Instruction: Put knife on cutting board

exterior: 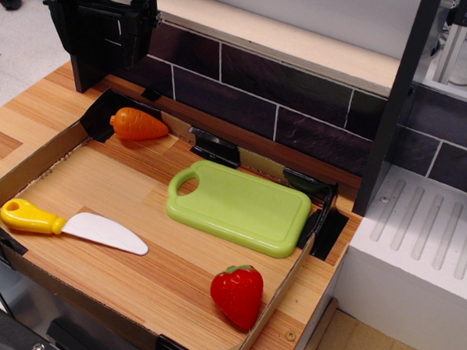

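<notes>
Lying nearest the camera on the wooden tray floor (173,274), a toy strawberry (237,295), resting close to the tray's front-right edge. Lying flat at front left, the knife (72,226), yellow handle pointing left toward the cardboard rim, broad white curved blade pointing right, well apart from everything else. Looking like light, rigid plastic, likely smooth and a little slippery; the rounded yellow handle judged the best place for taking hold, being thicker than the thin blade lying flush against the wood. Sitting farther back, toward the middle right, the cutting board (243,209), light green with rounded corners, a raised rim and an oval handle hole at its left corner, bare on top and waiting for the knife. Resting beyond that in the far-left corner, a toy carrot (138,124), against the tray's back cardboard rim. Hanging above the far-left corner, the black gripper (108,23), high over the tray and holding nothing; spread of its fingers impossible to tell from this angle.
</notes>
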You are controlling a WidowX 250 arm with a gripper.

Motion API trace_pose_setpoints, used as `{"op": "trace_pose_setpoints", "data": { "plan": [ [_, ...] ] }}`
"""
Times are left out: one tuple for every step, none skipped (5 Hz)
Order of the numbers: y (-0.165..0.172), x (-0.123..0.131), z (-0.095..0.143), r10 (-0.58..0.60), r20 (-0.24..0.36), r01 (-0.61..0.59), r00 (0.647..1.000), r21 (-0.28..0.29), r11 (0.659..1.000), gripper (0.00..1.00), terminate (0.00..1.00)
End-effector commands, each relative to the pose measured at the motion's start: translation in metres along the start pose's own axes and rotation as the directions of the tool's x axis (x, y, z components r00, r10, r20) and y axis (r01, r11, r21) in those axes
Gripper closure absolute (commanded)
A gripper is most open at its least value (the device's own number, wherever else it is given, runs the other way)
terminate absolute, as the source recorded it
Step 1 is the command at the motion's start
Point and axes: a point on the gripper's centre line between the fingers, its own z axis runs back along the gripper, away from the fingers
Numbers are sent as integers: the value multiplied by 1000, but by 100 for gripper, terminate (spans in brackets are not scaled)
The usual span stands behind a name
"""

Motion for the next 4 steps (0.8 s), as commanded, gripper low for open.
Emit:
{"op": "trace_pose_setpoints", "data": {
  "plan": [
    [0, 0, 0, 0, 0, 0, 1000, 0, 1000, 0, 0],
    [-5, -3, -3, -240, 97, 245, 966, -52, 968, 0, 0],
    [5, -16, 5, -464, 105, 474, 880, -121, 872, 0, 0],
    [22, -33, 9, -664, 120, 675, 738, -137, 725, 0, 0]
  ]
}}
